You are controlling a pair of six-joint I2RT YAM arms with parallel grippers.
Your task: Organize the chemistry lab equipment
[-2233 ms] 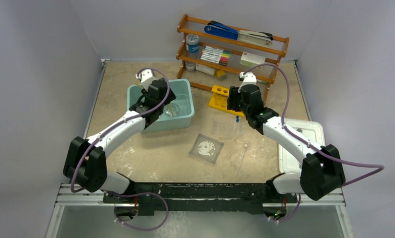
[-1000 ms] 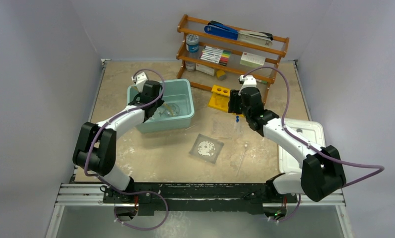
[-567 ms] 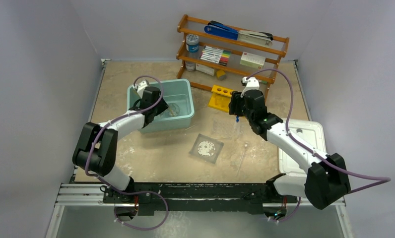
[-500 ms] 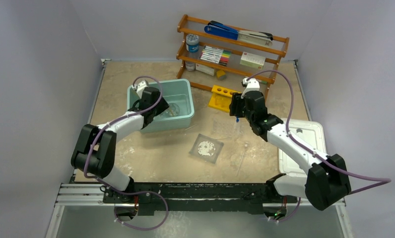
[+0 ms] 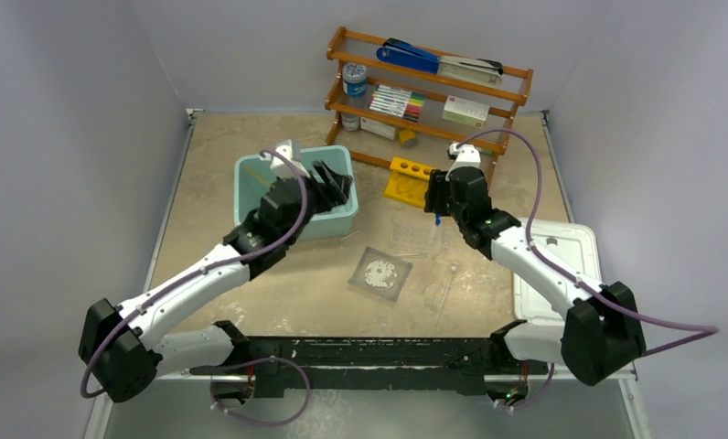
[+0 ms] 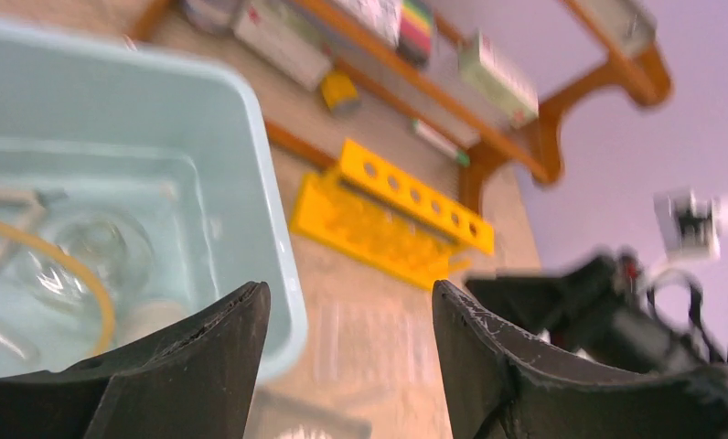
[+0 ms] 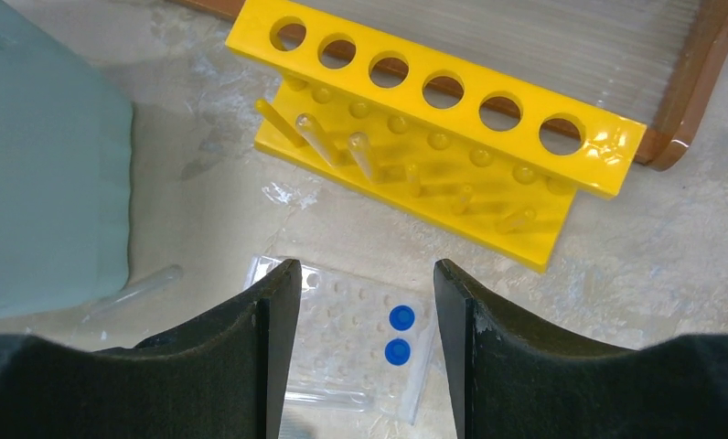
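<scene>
The left pincer point(image 6: 347, 293) gapes wide and empty over the right rim of the teal bin point(image 6: 262, 174) (round flask point(image 6: 104, 251) inside). The right pincer point(image 7: 365, 274), also parted and empty, hovers at the near side of the yellow rack point(image 7: 433, 137).

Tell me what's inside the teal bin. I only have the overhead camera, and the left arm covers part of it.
Observer: The left wrist camera shows a round glass flask lying in the bin, with an amber tube curving past it.
Operator: Is the left gripper carrying anything?
Observer: No. The left gripper is open, with nothing between its fingers.
Operator: What is under the right gripper?
Observer: The right gripper is open and empty, above a clear tray that has two blue caps on it.
</scene>
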